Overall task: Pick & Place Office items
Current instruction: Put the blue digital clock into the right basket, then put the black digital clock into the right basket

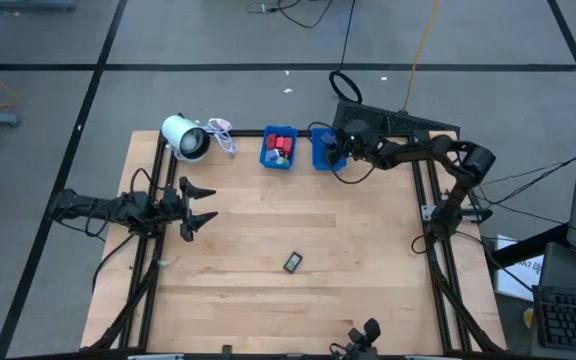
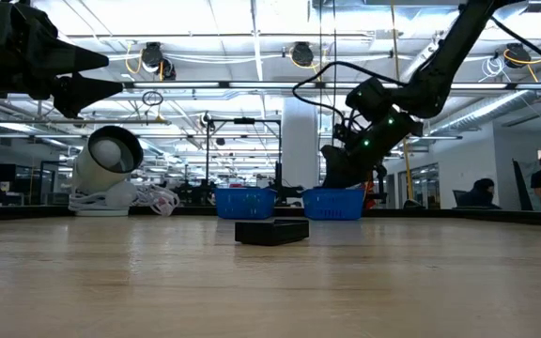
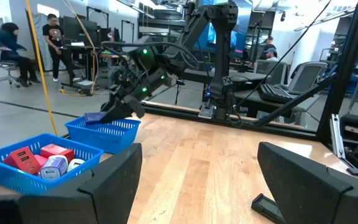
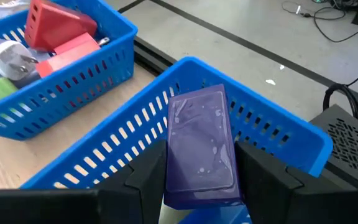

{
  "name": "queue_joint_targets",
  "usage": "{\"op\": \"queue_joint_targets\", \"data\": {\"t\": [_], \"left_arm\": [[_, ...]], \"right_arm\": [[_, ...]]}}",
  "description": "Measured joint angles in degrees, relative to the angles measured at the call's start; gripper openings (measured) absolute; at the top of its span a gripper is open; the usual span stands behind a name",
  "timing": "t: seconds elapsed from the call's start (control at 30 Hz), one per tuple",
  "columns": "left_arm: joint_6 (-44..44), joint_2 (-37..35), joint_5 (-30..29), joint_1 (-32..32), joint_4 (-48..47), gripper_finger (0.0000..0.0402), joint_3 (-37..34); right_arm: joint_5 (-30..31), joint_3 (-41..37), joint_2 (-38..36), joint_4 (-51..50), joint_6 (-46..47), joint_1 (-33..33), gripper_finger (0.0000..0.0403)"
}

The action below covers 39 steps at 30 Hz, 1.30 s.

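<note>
Item: purple block [image 4: 201, 146], clamped in my right gripper [image 4: 197, 180], long axis tilted well over, directly above the right-hand bin [image 4: 278, 127].

Table top [image 1: 298, 225]: pale wood, smooth, matt, grain lines seen

Two blue bins [image 4: 104, 134]: moulded plastic, slotted lattice walls, slight sheen; second bin [image 4: 61, 93] same make

Purple block [image 4: 201, 146]: smooth plastic, glossy, smeared highlights, clamped between right gripper [image 4: 197, 183] fingers of matt black plastic

Red pieces [image 4: 61, 28]: smooth plastic, satin

Dark item [image 2: 271, 231] at table's 6 o'clock: matt black casing

White lamp [image 1: 184, 137] at 11 o'clock: smooth, faintly glossy

Table frame [image 1: 438, 260]: black metal rails
</note>
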Motion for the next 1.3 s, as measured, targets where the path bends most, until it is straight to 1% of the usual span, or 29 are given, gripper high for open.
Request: {"op": "queue_joint_targets", "data": {"t": [0.23, 0.6, 1.1, 1.3], "left_arm": [[0.0, 0.0, 0.01, 0.0, -0.02, 0.0324, 0.0], [0.0, 0.0, 0.01, 0.02, -0.02, 0.0324, 0.0], [0.0, -0.02, 0.02, 0.0, -0.02, 0.0324, 0.0], [0.0, 0.0, 0.01, 0.02, -0.01, 0.0324, 0.0]], "right_arm": [[-0.02, 0.0, 1.44, 0.09, 0.0, 0.02, 0.0164], [-0.02, 0.0, 1.58, 0.09, -0.02, 0.02, 0.0166], [-0.03, 0.0, 1.53, 0.09, -0.01, 0.02, 0.021], [-0.02, 0.0, 1.33, 1.86, -0.06, 1.1, 0.0219]]}}
